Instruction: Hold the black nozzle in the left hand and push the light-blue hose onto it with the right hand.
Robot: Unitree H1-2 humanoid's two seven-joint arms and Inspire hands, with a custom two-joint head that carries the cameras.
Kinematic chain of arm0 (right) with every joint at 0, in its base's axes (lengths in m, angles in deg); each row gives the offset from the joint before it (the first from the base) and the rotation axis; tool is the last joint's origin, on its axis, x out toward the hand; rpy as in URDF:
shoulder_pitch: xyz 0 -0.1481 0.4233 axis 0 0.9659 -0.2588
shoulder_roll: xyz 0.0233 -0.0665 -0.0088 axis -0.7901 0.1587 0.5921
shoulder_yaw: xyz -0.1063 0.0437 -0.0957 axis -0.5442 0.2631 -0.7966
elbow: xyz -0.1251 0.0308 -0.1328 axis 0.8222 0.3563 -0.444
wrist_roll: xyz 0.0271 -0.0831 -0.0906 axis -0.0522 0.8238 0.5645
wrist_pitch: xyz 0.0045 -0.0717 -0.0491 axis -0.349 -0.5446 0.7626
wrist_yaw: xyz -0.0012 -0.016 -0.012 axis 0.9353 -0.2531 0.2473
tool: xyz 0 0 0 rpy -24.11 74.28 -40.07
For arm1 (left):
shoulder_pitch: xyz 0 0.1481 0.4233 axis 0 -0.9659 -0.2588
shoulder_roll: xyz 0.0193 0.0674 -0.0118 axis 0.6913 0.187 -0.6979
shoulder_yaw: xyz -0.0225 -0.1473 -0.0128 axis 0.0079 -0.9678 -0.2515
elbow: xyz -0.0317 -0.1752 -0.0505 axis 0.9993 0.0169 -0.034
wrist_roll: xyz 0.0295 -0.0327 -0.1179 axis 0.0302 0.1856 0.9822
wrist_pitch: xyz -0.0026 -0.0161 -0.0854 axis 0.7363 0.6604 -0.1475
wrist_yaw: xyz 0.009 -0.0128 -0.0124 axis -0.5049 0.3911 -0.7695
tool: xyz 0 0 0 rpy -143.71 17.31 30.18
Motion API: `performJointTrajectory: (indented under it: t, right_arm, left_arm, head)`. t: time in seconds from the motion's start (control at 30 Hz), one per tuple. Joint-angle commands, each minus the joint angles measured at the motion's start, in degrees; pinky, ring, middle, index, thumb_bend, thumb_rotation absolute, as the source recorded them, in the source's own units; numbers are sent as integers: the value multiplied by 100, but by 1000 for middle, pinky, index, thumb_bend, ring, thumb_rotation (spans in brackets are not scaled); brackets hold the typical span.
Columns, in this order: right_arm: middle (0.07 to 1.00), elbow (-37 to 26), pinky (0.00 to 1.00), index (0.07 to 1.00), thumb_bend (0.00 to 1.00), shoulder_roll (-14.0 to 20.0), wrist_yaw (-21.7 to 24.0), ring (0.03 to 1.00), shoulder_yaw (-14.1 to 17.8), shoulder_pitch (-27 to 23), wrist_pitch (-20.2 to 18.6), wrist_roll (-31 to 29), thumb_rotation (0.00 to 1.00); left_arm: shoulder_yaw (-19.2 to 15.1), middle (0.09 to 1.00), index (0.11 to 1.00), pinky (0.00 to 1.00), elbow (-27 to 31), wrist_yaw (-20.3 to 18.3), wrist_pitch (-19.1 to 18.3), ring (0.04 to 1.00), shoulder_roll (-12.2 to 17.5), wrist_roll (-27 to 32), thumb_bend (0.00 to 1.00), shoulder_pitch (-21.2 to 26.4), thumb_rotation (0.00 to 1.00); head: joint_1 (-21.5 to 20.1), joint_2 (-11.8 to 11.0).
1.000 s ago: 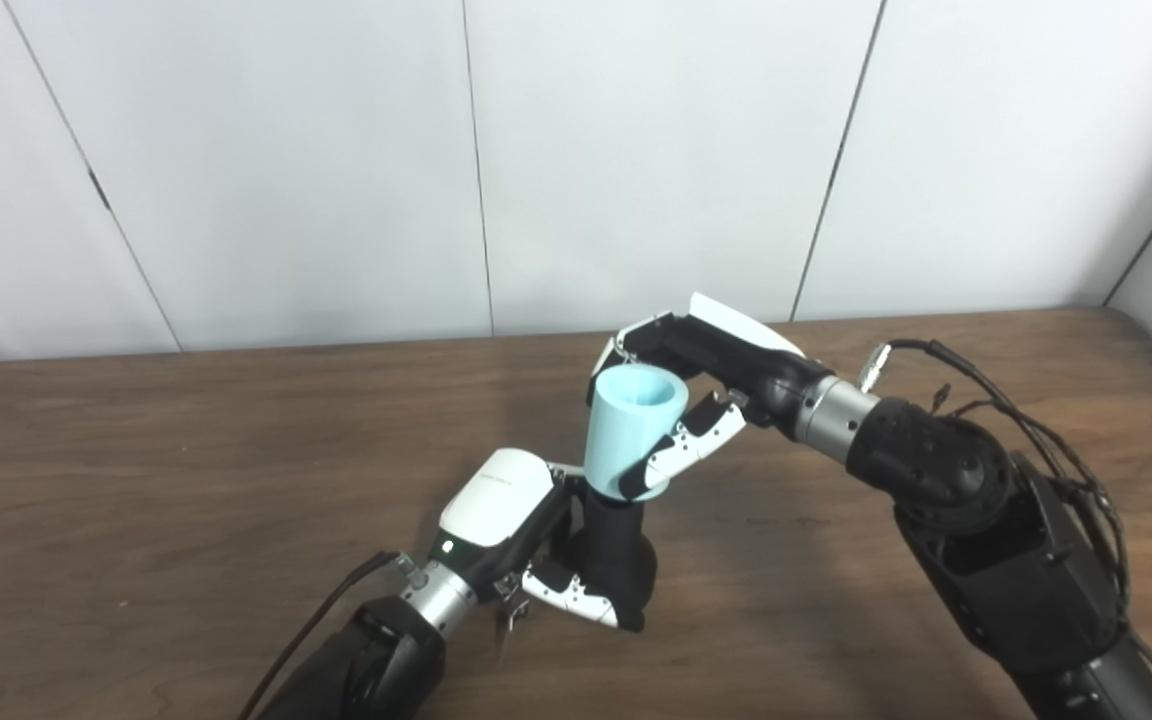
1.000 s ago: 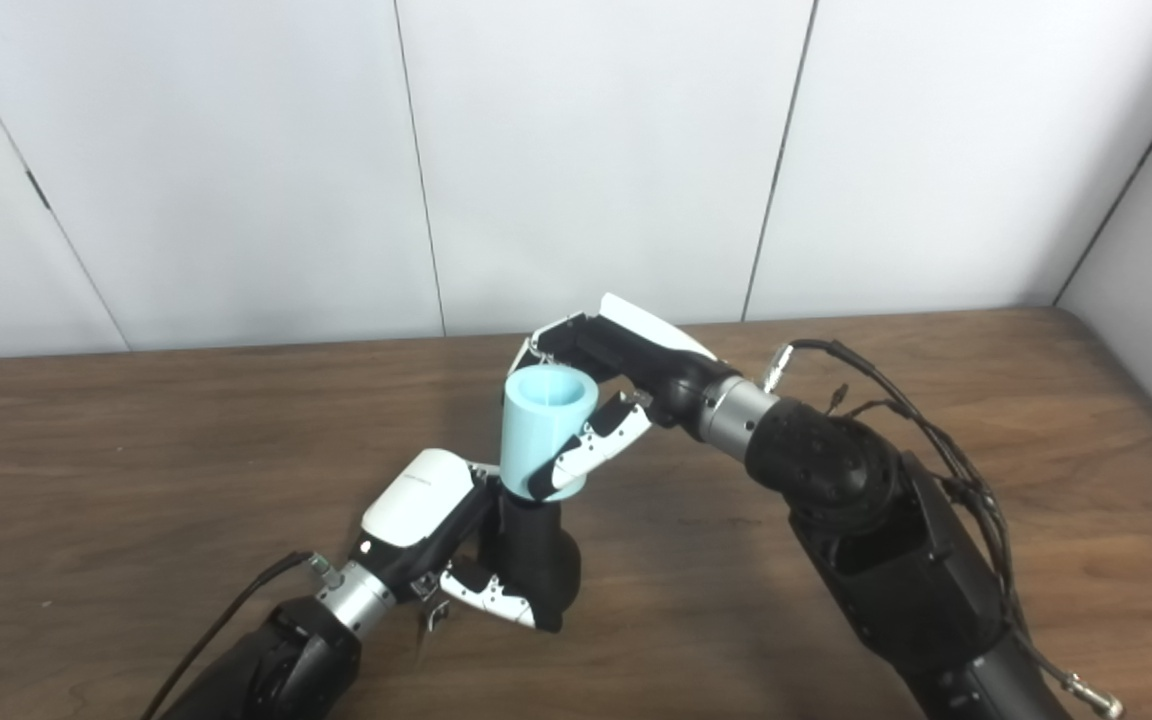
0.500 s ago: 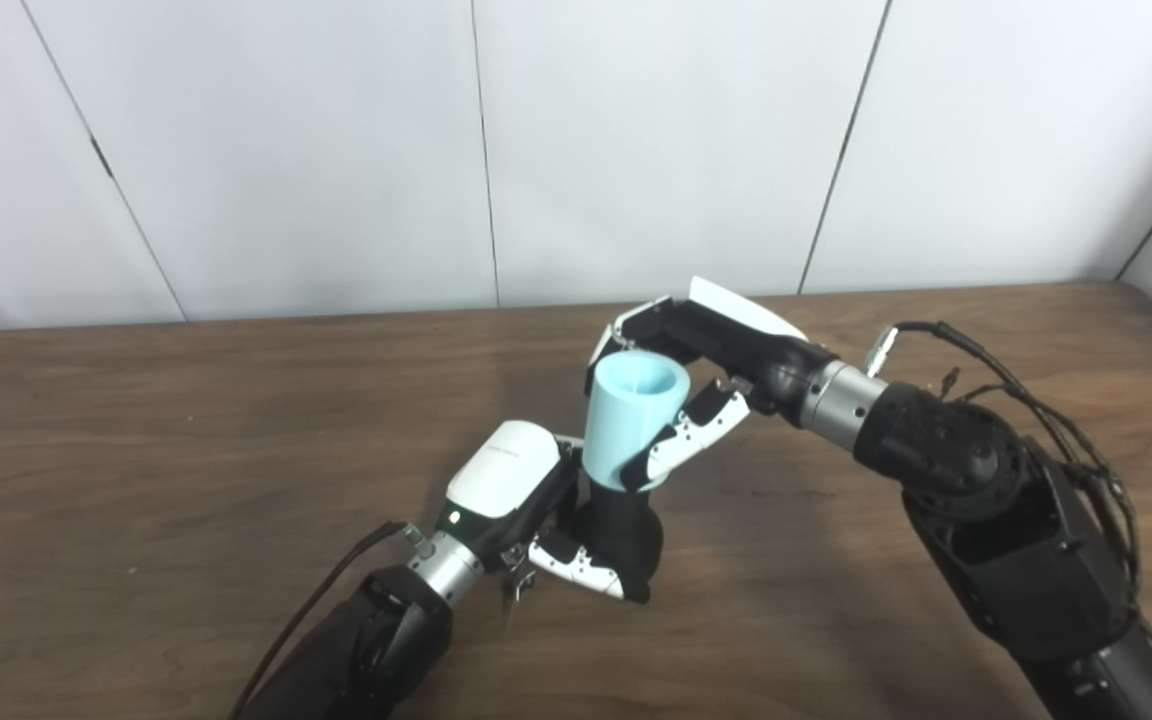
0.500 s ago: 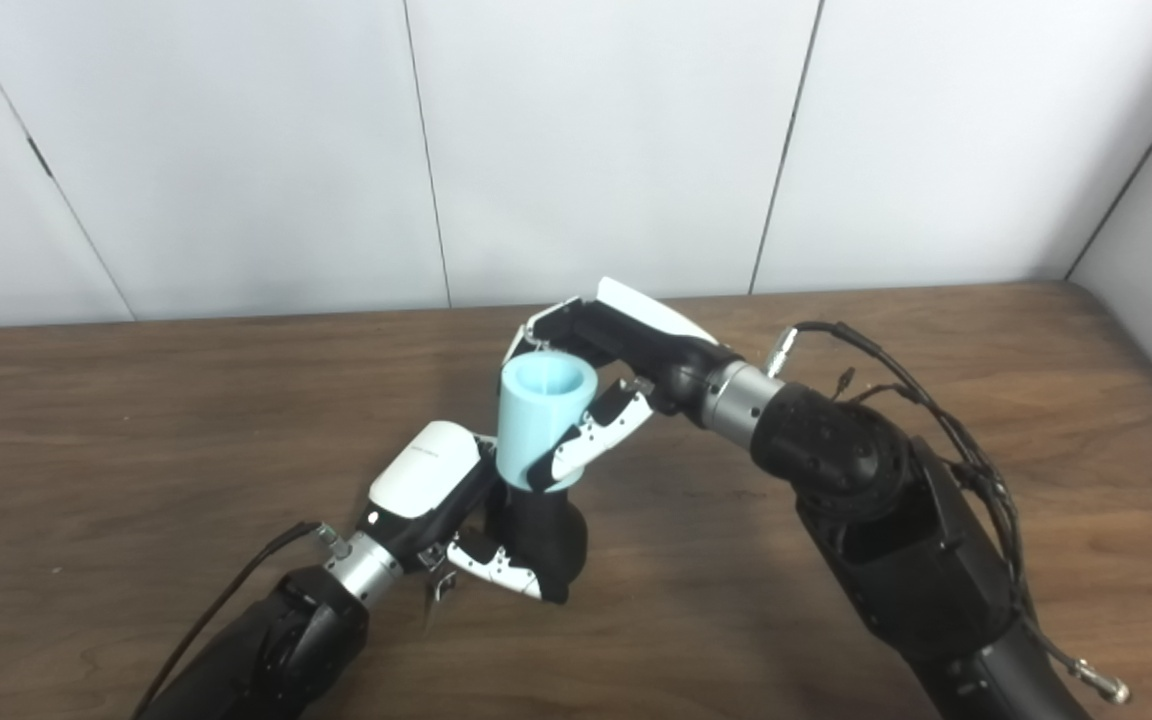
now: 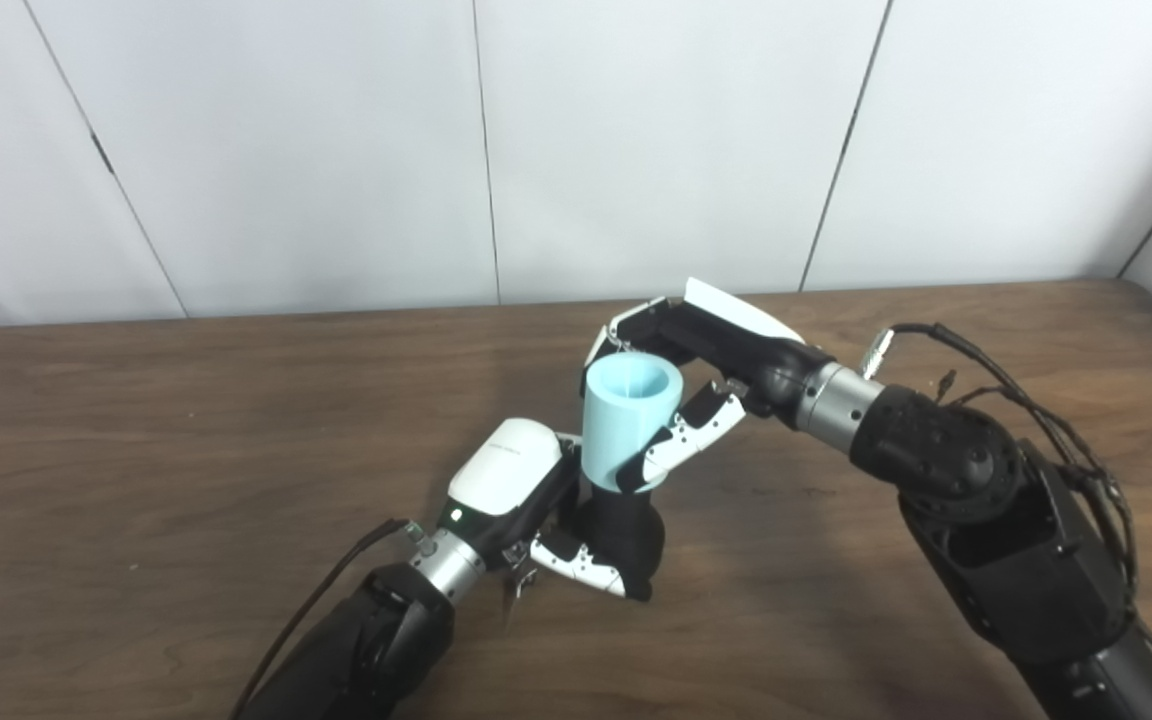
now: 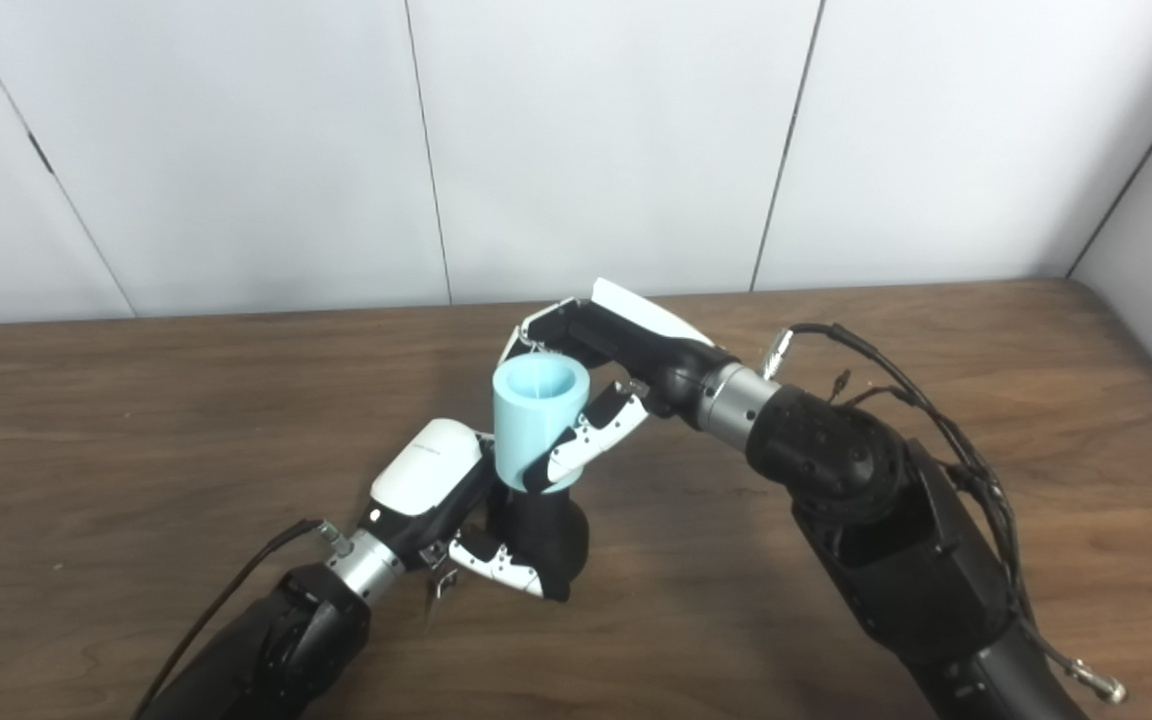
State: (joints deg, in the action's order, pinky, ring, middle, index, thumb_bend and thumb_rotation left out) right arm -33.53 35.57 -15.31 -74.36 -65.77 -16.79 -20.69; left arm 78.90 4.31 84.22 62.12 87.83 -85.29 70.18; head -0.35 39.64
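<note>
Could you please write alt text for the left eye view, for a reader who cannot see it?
The right hand holds a light-blue hose upright, its lower end seated over a black nozzle gripped by the left hand. Both black arms reach in over a dark wooden table in front of white wall panels.

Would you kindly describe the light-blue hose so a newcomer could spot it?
Look at the middle of the brown table, where both hands meet. The light-blue hose is the short open-topped tube standing on the black nozzle, the only pale-blue thing there.
</note>
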Motion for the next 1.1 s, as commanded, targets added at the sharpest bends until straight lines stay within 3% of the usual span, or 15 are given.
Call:
performJointTrajectory:
  t: [0.0, 0.13, 0.33, 1.07]
  right_arm:
    - [479, -114, 330, 521, 517, 34, 6, 408, -33, -47, 239, -31, 0]
    - [487, -67, 332, 518, 517, 125, -35, 409, -80, 6, 499, 126, 0]
    - [485, 193, 331, 508, 518, 156, -266, 406, -78, 212, 1379, 287, 0]
    - [477, 892, 329, 528, 516, -16, -603, 403, -36, 567, 2300, 270, 0]
  left_arm:
    - [283, 439, 499, 339, -328, -473, -246, 403, 12, -228, 525, -443, 0]
    - [271, 433, 500, 333, -294, -508, -262, 397, 15, -200, 525, -445, 0]
    - [272, 428, 502, 324, -240, -558, -306, 390, 32, -199, 524, -444, 0]
    - [288, 435, 499, 312, -106, -498, -313, 380, 90, -189, 525, -505, 0]
  head:
    - [-1, 0]
    - [-1, 30]
    - [6, 31]
    - [24, 103]
